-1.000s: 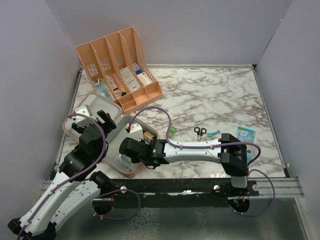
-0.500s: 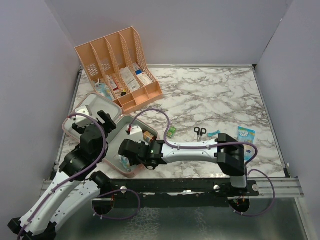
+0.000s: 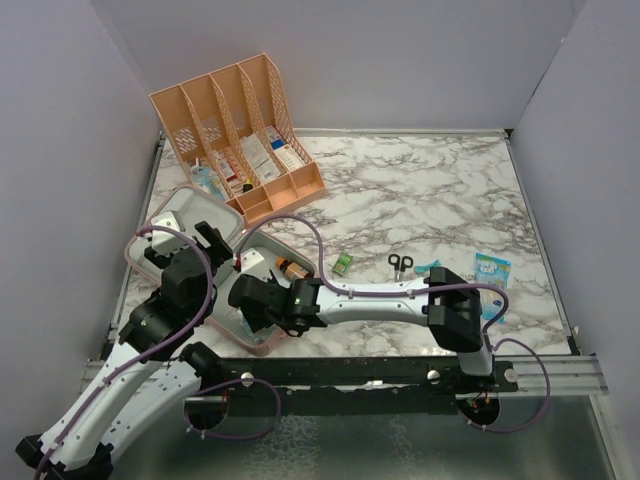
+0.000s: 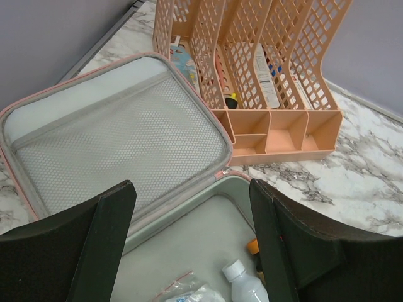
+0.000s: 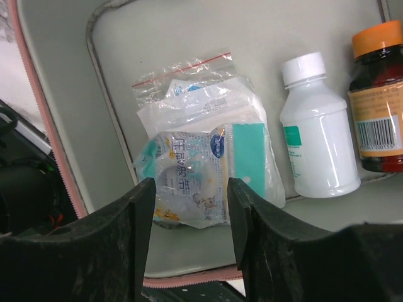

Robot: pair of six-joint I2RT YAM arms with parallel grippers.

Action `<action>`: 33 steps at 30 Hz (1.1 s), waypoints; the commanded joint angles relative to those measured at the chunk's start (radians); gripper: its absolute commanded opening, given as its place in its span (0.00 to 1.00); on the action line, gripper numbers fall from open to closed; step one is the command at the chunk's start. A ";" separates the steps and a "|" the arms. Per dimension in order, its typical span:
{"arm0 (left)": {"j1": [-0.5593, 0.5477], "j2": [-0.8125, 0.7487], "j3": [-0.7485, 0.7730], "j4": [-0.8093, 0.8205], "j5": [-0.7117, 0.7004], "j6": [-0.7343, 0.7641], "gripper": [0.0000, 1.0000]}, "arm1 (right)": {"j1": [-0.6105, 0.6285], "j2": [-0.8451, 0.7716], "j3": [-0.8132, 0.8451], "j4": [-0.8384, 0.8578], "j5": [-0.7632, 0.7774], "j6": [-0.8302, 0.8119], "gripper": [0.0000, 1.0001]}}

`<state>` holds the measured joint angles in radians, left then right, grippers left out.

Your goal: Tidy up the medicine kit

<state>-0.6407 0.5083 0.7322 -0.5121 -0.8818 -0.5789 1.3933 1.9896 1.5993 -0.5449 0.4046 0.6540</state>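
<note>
Medicine kit (image 3: 185, 205) unzipped, flat on the table (image 3: 430, 190) at near left, beside peach organizer (image 3: 240, 130); left claw (image 4: 192, 185) spread wide, empty, over its hinge; right claw (image 5: 190, 189) parted, gripping nothing, above a plastic packet (image 5: 201, 163) beside white bottle (image 5: 318, 132) and amber bottle (image 5: 376, 94).

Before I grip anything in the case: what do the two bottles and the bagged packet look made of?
The white bottle looks like opaque glossy plastic: soft highlights, matching white cap. The brown bottle is dark translucent amber, glass or plastic, I cannot tell; orange cap, paper-looking barcode label. The packet is a thin clear plastic zip bag, crinkled, shiny, red seal line.
</note>
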 commanded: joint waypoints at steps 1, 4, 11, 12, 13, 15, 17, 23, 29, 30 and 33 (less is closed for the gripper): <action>0.005 -0.019 0.006 -0.024 -0.040 -0.019 0.77 | 0.006 0.047 0.024 0.018 -0.051 -0.052 0.51; 0.006 -0.029 0.005 -0.030 -0.052 -0.029 0.77 | 0.005 0.055 0.013 0.028 -0.058 -0.039 0.50; 0.006 -0.048 0.001 -0.039 -0.082 -0.043 0.77 | 0.001 0.092 -0.005 0.030 -0.065 -0.038 0.44; 0.006 -0.050 0.001 -0.041 -0.084 -0.045 0.77 | 0.001 0.093 -0.008 0.030 -0.069 -0.042 0.44; 0.006 -0.051 0.001 -0.041 -0.086 -0.045 0.77 | 0.001 0.090 -0.011 0.030 -0.071 -0.046 0.44; 0.005 -0.050 0.001 -0.043 -0.088 -0.045 0.76 | 0.001 0.077 -0.019 0.032 -0.081 -0.055 0.44; 0.006 -0.046 0.001 -0.042 -0.088 -0.045 0.77 | -0.002 0.050 -0.026 0.040 -0.091 -0.062 0.45; 0.005 -0.034 0.002 -0.041 -0.078 -0.045 0.77 | -0.022 -0.082 -0.065 0.113 -0.088 -0.066 0.55; 0.006 -0.020 0.000 -0.038 -0.059 -0.043 0.77 | -0.093 -0.237 -0.186 0.155 -0.004 0.021 0.57; 0.006 -0.014 -0.002 -0.035 -0.053 -0.039 0.77 | -0.112 -0.264 -0.228 0.151 0.019 0.047 0.57; 0.005 0.007 -0.006 -0.019 -0.024 -0.025 0.78 | -0.190 -0.338 -0.317 0.097 0.073 0.159 0.56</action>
<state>-0.6407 0.4904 0.7322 -0.5541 -0.9337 -0.6178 1.2938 1.7382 1.3945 -0.4175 0.3626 0.6651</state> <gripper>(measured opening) 0.775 0.569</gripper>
